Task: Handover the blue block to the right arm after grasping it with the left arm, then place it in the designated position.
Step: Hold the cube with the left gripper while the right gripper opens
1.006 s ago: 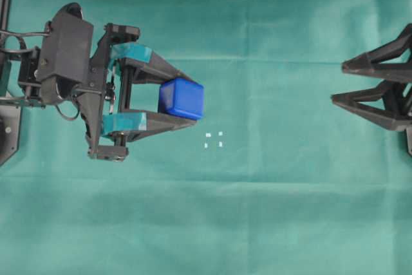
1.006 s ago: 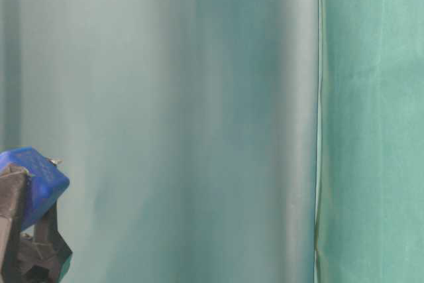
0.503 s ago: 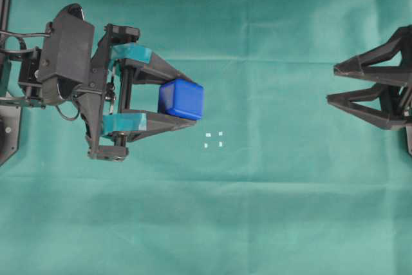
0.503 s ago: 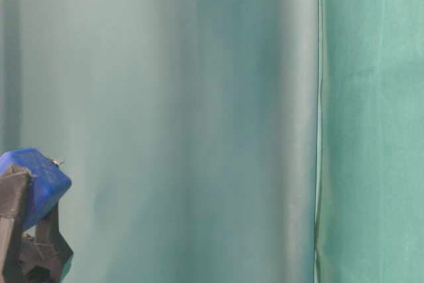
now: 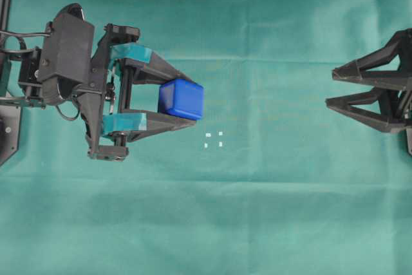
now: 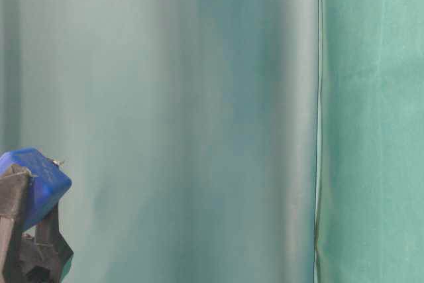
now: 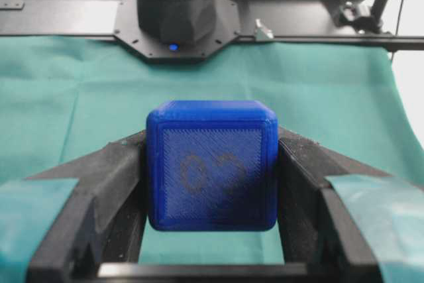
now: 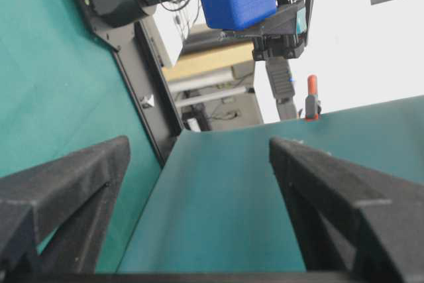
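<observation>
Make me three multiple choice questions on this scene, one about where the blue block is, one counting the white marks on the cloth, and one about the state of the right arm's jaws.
1. Where is the blue block?
A. Lying on the green cloth
B. Between the jaws of the left arm
C. Inside the white marks

2. How many white marks outline the designated position?
A. Two
B. Four
C. Six

3. How do the jaws of the right arm stand?
A. Open, holding nothing
B. Shut on the block
C. Shut with nothing between them

Answers: 1 B, the left wrist view shows the block clamped between the two taped fingers. 2 B, the overhead view shows four small marks in a square. 3 A, the right wrist view shows only cloth between its spread fingers.
</observation>
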### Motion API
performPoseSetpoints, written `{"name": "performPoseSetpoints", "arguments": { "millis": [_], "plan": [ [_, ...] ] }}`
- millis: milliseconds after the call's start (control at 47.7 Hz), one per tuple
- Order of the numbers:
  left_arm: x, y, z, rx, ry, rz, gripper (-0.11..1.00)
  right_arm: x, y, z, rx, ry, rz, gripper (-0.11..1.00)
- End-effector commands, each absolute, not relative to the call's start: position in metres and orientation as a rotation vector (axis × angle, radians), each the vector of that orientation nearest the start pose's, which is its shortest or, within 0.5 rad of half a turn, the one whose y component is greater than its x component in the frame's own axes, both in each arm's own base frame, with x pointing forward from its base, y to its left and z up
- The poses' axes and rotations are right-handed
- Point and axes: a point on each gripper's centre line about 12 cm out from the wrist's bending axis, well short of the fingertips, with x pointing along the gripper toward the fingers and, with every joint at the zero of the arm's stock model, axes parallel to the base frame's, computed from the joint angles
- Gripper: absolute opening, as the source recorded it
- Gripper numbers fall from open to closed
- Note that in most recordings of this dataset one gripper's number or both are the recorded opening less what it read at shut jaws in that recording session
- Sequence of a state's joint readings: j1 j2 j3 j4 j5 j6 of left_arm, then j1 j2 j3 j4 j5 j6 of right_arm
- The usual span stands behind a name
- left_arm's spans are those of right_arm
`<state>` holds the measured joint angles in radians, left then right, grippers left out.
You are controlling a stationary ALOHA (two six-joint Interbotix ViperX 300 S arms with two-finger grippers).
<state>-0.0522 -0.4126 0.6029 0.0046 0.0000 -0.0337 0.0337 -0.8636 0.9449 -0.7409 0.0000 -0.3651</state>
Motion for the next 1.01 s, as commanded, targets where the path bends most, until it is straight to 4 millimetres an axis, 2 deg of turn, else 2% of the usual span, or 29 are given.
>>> {"name": "performPoseSetpoints", "arguments": {
  "millis": [0,985],
  "plan": [
    [0.3425,-0.0158,0.3572,-0.029,0.159,-0.043,0.46,0.2285,0.0100,0.3470,-1.108,0.010,0.066,0.93],
    [0.3424,-0.0131,0.3561,-0.030,0.168,-0.035,0.46,0.2320,0.0115,0.3482,-1.119,-0.001,0.074,0.93]
  ]
}}
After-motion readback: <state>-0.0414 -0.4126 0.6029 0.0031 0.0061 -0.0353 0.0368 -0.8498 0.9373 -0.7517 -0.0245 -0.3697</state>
